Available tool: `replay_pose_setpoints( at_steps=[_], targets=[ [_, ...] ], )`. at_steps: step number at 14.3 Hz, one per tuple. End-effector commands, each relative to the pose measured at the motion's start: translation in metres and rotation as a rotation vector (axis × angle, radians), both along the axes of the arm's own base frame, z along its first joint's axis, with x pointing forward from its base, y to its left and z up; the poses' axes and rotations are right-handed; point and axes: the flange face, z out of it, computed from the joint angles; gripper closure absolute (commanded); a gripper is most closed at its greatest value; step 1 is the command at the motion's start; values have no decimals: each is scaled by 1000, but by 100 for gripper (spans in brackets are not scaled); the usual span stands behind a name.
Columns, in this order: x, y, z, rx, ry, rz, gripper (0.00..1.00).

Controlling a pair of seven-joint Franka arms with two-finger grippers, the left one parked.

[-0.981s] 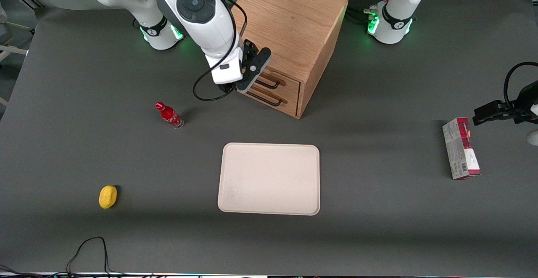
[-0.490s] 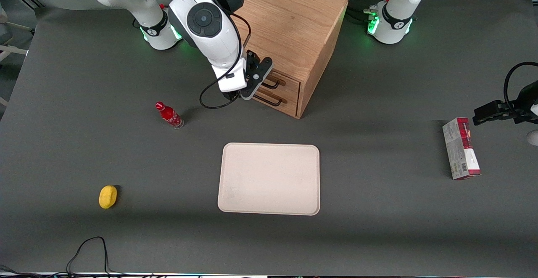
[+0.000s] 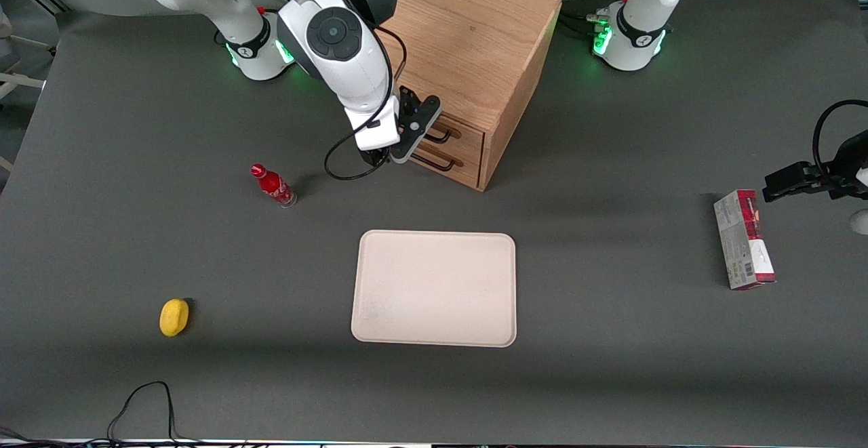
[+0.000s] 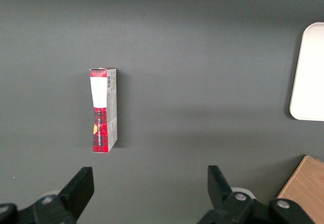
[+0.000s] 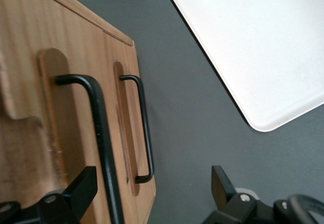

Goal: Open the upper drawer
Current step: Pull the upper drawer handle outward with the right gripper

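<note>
Nearest to you, the beige tray (image 3: 434,289) on the counter (image 3: 610,367) held nothing. Farther back, your gripper (image 3: 415,129) hung in front of the wooden cabinet (image 3: 468,48), fingers (image 5: 81,188) spread, not yet around the upper drawer's handle (image 5: 98,133). The upper drawer (image 3: 461,133) looked shut.

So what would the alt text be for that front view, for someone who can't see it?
A white robot arm's gripper hangs near the black handle of the upper drawer of a wooden cabinet, both drawers shut. Nearer the camera, on the dark table, lie a pale tray, a red bottle and a yellow object.
</note>
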Motion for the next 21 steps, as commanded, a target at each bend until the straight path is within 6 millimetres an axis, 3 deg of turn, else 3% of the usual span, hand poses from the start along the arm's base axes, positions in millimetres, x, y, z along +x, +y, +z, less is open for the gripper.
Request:
replay_pose_setpoints(
  at_steps=[1,8,13,21],
  targets=[
    [-3,0,-13,-19,-26,33,0],
    [1,1,-21,-24,-32,32,0],
    [40,-12,-22,-41,-63,44,0],
    [86,-33,-16,-36,-64,40,0]
  ],
)
